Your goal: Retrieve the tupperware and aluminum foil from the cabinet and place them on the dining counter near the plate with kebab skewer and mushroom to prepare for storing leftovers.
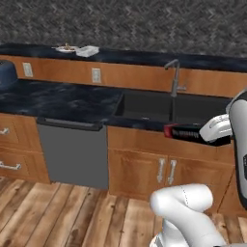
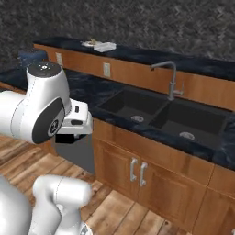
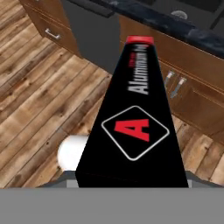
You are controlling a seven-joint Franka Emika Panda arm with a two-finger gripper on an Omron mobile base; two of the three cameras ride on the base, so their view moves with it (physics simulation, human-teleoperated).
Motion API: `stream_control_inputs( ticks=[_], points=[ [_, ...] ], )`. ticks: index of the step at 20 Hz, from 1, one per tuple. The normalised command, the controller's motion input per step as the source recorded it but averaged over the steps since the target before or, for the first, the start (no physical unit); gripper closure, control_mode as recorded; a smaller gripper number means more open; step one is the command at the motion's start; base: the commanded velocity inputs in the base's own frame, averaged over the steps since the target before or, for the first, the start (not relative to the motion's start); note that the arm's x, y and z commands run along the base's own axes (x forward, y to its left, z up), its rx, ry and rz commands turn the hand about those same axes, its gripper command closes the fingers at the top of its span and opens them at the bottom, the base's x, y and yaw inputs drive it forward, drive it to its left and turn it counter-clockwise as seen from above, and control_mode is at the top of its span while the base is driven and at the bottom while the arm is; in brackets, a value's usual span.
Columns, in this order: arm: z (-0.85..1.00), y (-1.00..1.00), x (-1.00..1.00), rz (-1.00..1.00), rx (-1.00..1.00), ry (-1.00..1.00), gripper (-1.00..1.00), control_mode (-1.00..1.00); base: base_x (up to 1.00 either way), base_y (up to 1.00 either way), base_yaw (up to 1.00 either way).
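Our gripper (image 1: 202, 133) is clamped on the aluminum foil box (image 3: 133, 127), holding it level before the sink (image 1: 144, 107) cabinet doors (image 1: 164, 173).

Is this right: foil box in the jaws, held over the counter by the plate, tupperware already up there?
One thing is off: the foil box is not over the counter. The hand view shows it above the wood floor, before the sink cabinet doors. The tupperware does sit by the plate.
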Motion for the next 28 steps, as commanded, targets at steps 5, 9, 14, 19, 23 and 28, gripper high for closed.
stream_control_inputs(
  ticks=[5, 9, 14, 19, 23, 28],
  points=[
    [0.00, 0.00, 0.00, 0.00, 0.00, 0.00, 1.00, 1.00, 0.67, 1.00, 0.30],
    [0.00, 0.00, 0.00, 0.00, 0.00, 0.00, 1.00, 1.00, 0.72, 1.00, 0.25],
    [0.00, 0.00, 0.00, 0.00, 0.00, 0.00, 1.00, 1.00, 0.76, 1.00, 0.15],
    [0.00, 0.00, 0.00, 0.00, 0.00, 0.00, 1.00, 1.00, 0.79, 1.00, 0.07],
    [0.00, 0.00, 0.00, 0.00, 0.00, 0.00, 1.00, 1.00, 0.81, 1.00, 0.00],
    [0.00, 0.00, 0.00, 0.00, 0.00, 0.00, 1.00, 1.00, 0.79, 1.00, 0.01]
  ],
)
